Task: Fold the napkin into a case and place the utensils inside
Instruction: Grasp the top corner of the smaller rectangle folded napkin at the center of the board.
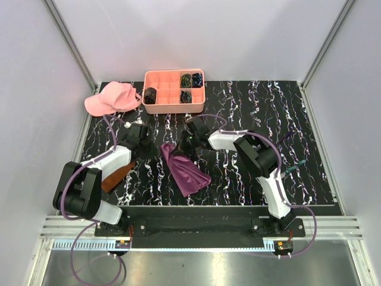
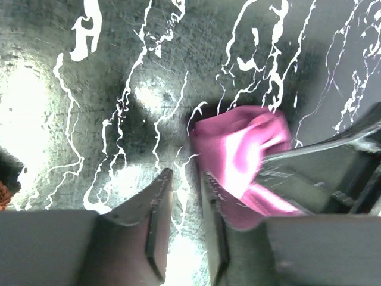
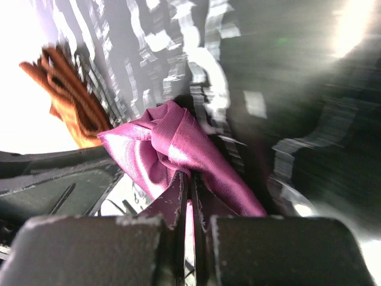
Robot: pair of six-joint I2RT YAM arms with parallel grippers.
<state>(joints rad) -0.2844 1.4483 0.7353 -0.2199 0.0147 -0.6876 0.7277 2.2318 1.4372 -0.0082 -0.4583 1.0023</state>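
Two hands, one grip: right hand (image 3: 189, 179) pinched shut on the napkin (image 1: 186, 170), which lies bunched mid-way along the counter (image 1: 286, 119), toward its near edge; left hand (image 2: 183, 176) slightly apart, empty (cloth just beside). I'd grab the opposite corner, pull taut, and lay it flat before folding.

Tray (image 1: 172, 109), cap (image 1: 113, 98) at back, tabletop (image 1: 309, 137) open right

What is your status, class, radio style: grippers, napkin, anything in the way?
Left gripper open, empty, beside napkin. Right gripper shut on napkin, bunched, no case yet. Brown cloth under left arm, apart from napkin.
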